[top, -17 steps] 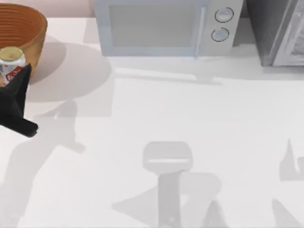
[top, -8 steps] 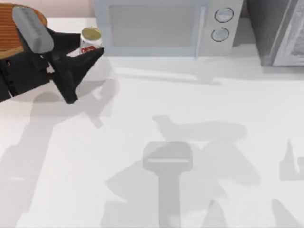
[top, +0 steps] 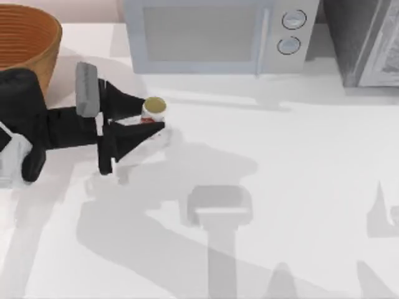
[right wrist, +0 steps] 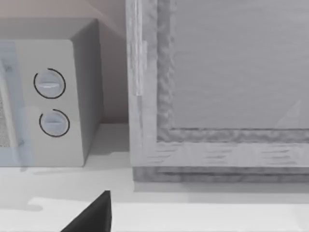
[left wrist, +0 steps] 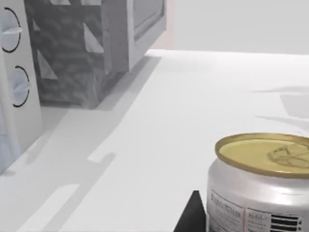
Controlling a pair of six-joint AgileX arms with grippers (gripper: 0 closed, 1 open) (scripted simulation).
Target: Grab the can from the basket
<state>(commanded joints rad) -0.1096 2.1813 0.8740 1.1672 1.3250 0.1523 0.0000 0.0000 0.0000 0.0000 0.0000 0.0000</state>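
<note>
While my left arm reaches rightward from the basket [top: 28, 37], its fingers [top: 134, 103] grip the can [top: 152, 111].

**White worktop, microwave at the back edge**

A pale white worktop [top: 299, 187] fills the scene, crossed by soft grey shadows. A white microwave [top: 218, 34] with two round dials [top: 293, 20] stands along its back edge. A grey speckled cabinet [top: 368, 40] occupies the back right corner. A pinkish wall [right wrist: 108, 9] rises behind.
</note>
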